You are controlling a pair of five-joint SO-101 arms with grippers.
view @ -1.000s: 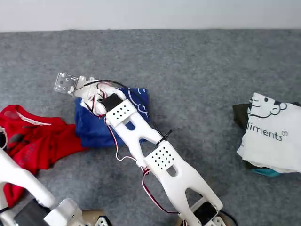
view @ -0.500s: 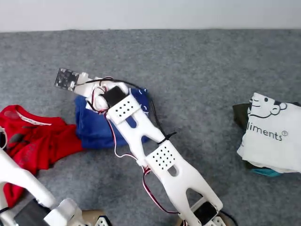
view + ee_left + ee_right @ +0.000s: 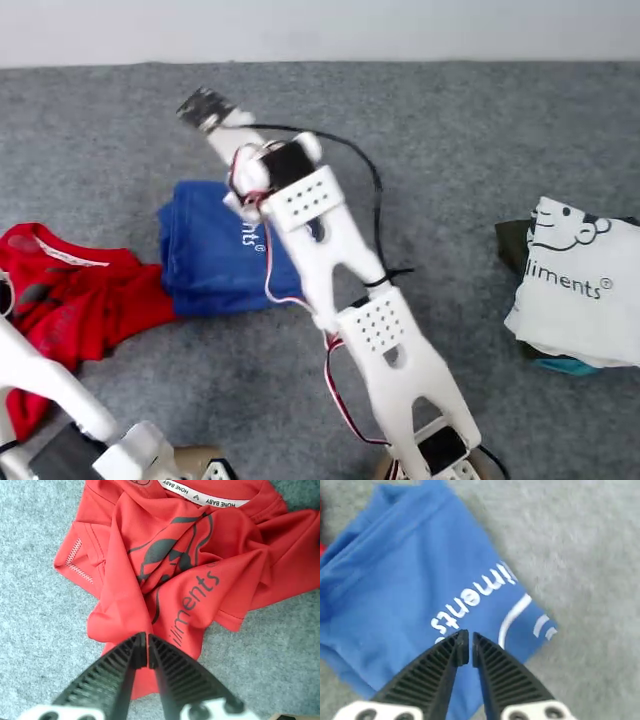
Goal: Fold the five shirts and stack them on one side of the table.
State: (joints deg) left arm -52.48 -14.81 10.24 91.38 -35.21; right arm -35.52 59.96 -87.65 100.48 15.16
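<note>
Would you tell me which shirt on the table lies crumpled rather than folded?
The red shirt; the blue shirt and the white shirt are folded into neat rectangles.

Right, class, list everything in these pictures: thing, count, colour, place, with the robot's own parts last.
blue shirt: one, blue with white print, folded, left of centre.
red shirt: one, red with dark print, crumpled, left edge.
white shirt: one, white with dark print, atop the right-edge pile.
dark shirt: one, dark, under the white shirt.
teal shirt: one, teal, bottom of that pile.
table: one, grey fuzzy cover.
right arm: one, white, across the table's middle.
left arm: one, white, near-left corner.
right gripper: one, black, shut, above the blue shirt.
left gripper: one, black, shut, above the red shirt.
</note>
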